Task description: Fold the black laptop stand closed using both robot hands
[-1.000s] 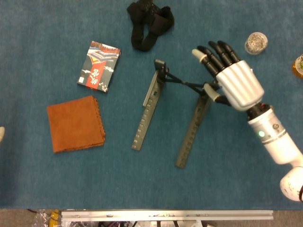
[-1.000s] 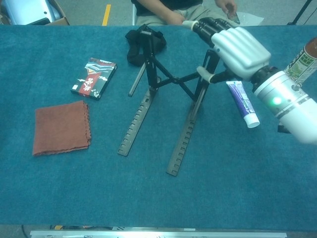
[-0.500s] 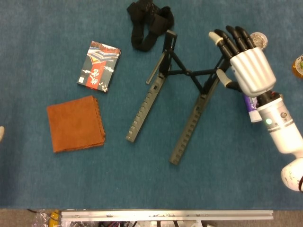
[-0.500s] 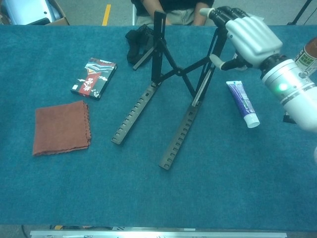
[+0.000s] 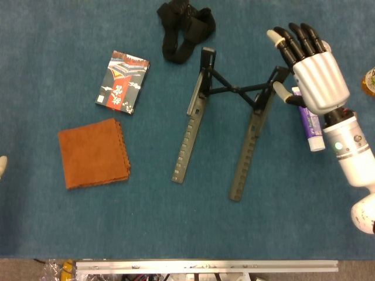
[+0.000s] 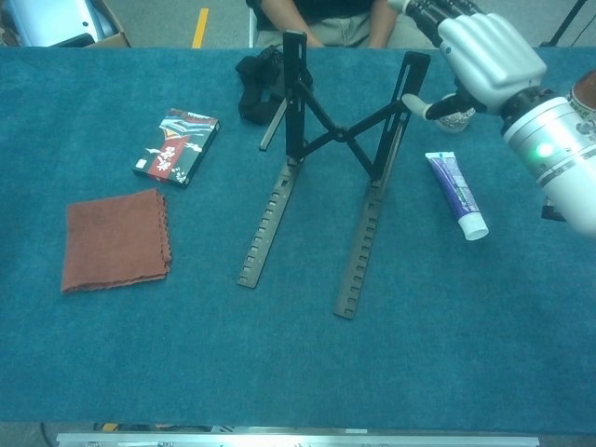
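Observation:
The black laptop stand [image 5: 234,89] stands unfolded mid-table, its two notched rails running toward me and its crossed braces [image 6: 340,135] joining two raised uprights. My right hand [image 5: 313,70] hovers just right of the right upright, fingers stretched out and apart. Its thumb lies close to that upright's top, and I cannot tell whether it touches. In the chest view the right hand [image 6: 489,56] is above and to the right of the stand. A pale sliver [image 5: 2,165] at the left edge of the head view may be my left hand.
A purple-and-white tube [image 5: 309,123] lies under my right wrist. A black strap bundle [image 5: 184,26] sits behind the stand. A patterned box [image 5: 123,82] and a folded rust cloth [image 5: 94,152] lie to the left. A bottle [image 6: 582,93] stands far right. A person [image 6: 326,19] sits beyond the table.
My right hand rose and moved right and away, off the stand's right upright. The stand shifted right and still stands on its rails.

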Controlling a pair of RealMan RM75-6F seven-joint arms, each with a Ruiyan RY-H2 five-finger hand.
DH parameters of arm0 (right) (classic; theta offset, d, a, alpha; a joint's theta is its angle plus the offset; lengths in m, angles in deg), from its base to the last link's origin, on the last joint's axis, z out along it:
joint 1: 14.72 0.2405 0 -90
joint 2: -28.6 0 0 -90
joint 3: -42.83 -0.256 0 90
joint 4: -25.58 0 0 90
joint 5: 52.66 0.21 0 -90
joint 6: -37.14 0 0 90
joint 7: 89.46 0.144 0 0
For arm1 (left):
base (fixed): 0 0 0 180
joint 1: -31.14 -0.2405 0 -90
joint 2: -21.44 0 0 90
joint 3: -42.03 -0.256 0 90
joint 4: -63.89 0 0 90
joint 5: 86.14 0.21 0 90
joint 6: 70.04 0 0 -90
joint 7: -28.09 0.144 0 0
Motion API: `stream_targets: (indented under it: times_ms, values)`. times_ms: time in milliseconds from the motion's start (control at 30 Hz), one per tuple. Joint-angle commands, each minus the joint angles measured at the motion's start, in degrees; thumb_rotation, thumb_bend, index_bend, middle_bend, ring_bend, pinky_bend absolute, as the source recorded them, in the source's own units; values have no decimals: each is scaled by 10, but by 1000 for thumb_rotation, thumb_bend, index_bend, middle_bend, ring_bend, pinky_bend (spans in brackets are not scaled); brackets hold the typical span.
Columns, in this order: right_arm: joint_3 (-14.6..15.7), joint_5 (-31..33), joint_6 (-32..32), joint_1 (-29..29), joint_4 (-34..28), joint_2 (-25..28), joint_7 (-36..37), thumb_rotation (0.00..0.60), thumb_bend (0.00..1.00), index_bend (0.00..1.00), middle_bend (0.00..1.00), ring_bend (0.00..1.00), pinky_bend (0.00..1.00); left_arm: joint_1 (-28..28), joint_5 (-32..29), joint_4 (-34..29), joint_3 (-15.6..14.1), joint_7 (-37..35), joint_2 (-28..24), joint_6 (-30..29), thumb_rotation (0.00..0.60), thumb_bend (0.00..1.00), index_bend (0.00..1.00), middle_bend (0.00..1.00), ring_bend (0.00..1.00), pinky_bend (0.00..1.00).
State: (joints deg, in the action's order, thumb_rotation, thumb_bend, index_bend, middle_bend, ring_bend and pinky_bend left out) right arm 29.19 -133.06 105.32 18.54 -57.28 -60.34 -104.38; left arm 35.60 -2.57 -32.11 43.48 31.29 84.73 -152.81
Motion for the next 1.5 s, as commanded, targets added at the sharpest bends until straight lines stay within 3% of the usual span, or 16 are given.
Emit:
stream_targets:
  times_ms: [33,367,900,1233,1500]
  values:
    - [1,-1,2,1,-1,1,0,600,275,0,110,0,73,0,0,-1,0,1,0,-1,600,284,79,47,0,38]
    - [9,-11,15,0,-23,12,2,600,275,0,110,0,73,-1,0,-4,0,1,-4,-3,600,284,79,47,0,38]
    - [-6,16,15,7,-6,15,8,600,272,0,110,0,73,1,1,-7,1,4,-4,-2,600,285,79,46,0,38]
    - [29,-50,37,-2,-86,42,52,600,272,0,110,0,73,-1,-1,-9,0,6,-6,-3,600,285,79,46,0,38]
    - [62,-97,16,1,-168,88,113,600,274,0,110,0,73,-4,-3,-12,-1,8,-7,-7,600,284,79,46,0,38]
